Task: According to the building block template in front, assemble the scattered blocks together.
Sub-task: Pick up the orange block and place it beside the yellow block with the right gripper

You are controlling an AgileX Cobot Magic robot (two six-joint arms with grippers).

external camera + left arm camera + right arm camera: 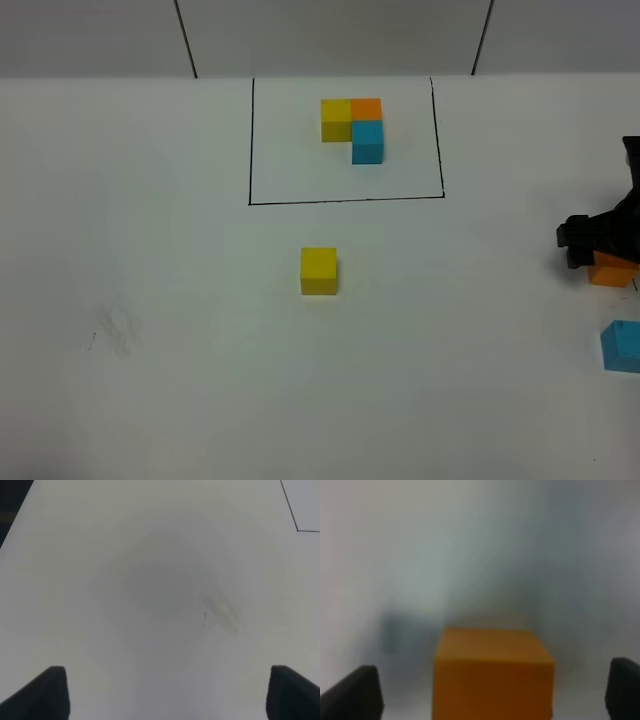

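Observation:
The template (352, 128) is an L of yellow, orange and blue cubes inside a thin black rectangle at the far middle of the table. A loose yellow cube (319, 271) sits near the table's middle. A loose orange cube (611, 271) lies at the right edge, with my right gripper (590, 250) over it. In the right wrist view the orange cube (492, 672) sits between the spread fingertips (355, 692), untouched; the right gripper (492, 695) is open. A loose blue cube (622, 346) lies nearer the front. My left gripper (167, 695) is open over bare table.
A faint smudge (112, 330) marks the table at the left; it also shows in the left wrist view (222, 612). A corner of the black rectangle (296, 529) shows in the left wrist view. The table's left edge (15, 525) borders a dark floor.

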